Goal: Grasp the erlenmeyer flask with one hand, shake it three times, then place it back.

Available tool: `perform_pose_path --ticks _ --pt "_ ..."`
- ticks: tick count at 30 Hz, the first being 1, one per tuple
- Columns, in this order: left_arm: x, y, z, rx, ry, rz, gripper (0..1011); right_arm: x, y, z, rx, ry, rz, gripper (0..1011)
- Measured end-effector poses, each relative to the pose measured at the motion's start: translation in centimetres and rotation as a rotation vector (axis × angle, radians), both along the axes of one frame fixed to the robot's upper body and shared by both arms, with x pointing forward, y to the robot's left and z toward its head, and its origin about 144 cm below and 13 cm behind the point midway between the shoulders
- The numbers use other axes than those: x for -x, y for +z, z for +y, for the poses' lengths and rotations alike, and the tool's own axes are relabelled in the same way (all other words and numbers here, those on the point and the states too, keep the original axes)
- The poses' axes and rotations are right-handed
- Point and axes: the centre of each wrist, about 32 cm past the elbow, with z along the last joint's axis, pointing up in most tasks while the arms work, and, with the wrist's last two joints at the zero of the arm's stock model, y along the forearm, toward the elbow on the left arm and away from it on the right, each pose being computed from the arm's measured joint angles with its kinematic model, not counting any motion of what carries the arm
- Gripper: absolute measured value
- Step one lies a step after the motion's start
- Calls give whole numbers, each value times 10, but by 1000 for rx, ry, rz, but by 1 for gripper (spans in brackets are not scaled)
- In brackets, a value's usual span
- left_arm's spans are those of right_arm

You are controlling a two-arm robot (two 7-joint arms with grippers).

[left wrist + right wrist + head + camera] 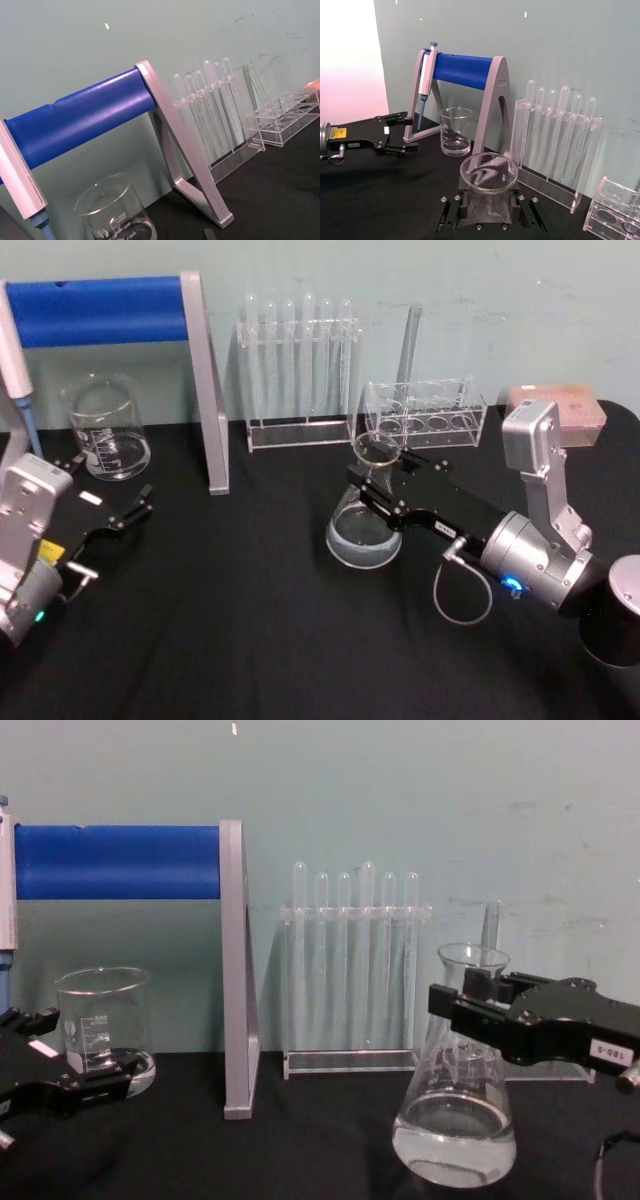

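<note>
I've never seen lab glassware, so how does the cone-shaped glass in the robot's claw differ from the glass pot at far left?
The erlenmeyer flask is conical with a narrow neck; the beaker is a straight cylinder with a wide mouth. The flask looks taller than the beaker. The right gripper is closed on the flask's neck, while the beaker stands free, with the open left gripper nearby. Both are clear glass.

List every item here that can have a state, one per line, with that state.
erlenmeyer flask: upright on the table, part filled with clear liquid.
right gripper: shut on the flask's neck.
left gripper: open, holding nothing.
beaker: upright, uncovered.
test tubes: upside down in their rack.
pipette: hanging on the blue stand.
</note>
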Motion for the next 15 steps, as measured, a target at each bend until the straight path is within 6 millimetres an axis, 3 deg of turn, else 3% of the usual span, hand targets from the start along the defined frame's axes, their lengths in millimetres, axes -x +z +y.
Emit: perform_pose_path --ticks 15 --pt "0 0 0 0 0 0 1001 4 2 20 -9 22 4 449"
